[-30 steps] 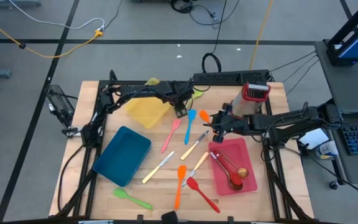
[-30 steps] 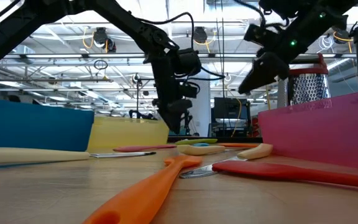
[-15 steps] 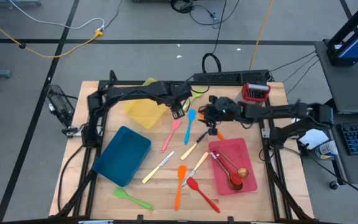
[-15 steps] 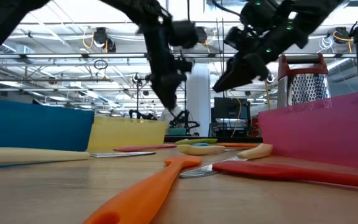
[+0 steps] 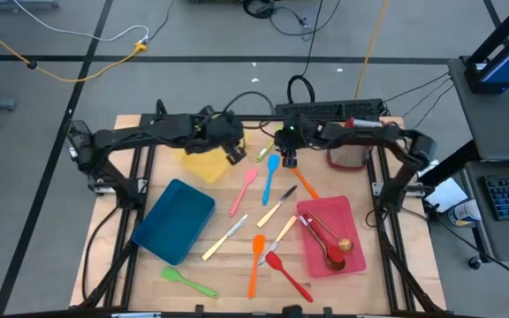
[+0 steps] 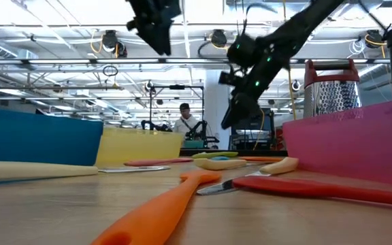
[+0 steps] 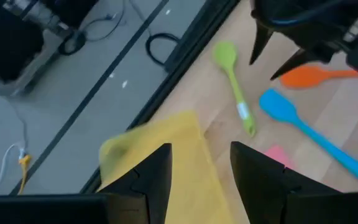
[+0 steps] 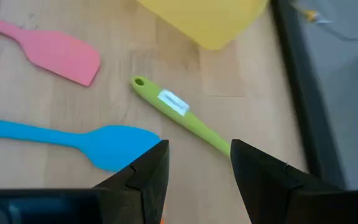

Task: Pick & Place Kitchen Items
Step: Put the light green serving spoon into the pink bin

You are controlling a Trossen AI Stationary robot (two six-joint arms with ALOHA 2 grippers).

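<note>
My left gripper (image 5: 233,153) hangs open over the right end of the yellow tray (image 5: 203,161), high above the table (image 6: 156,27). My right gripper (image 5: 287,157) is open and empty above the far end of the blue spatula (image 5: 269,177), close to the green spoon (image 8: 179,109). The green spoon, the blue spatula (image 8: 73,140) and the pink spatula (image 8: 48,50) lie flat on the wood. An orange spatula (image 5: 304,183) lies just right of the blue one. Cream-handled knives (image 5: 277,208), another orange spatula (image 5: 255,261), a red spatula (image 5: 287,275) and a green spatula (image 5: 189,282) lie nearer.
A blue tray (image 5: 175,221) lies at the near left. A red tray (image 5: 332,256) at the right holds metal utensils. The red-topped grater (image 6: 332,88) stands at the far right under my right arm. A person shows in the room behind the table (image 6: 186,122).
My right gripper has gone from over the red tray's far end toward the table's far left, to the green spoon and the blue spatula's head. My left gripper has risen and gone toward the left, over the yellow tray. No utensil has moved.
</note>
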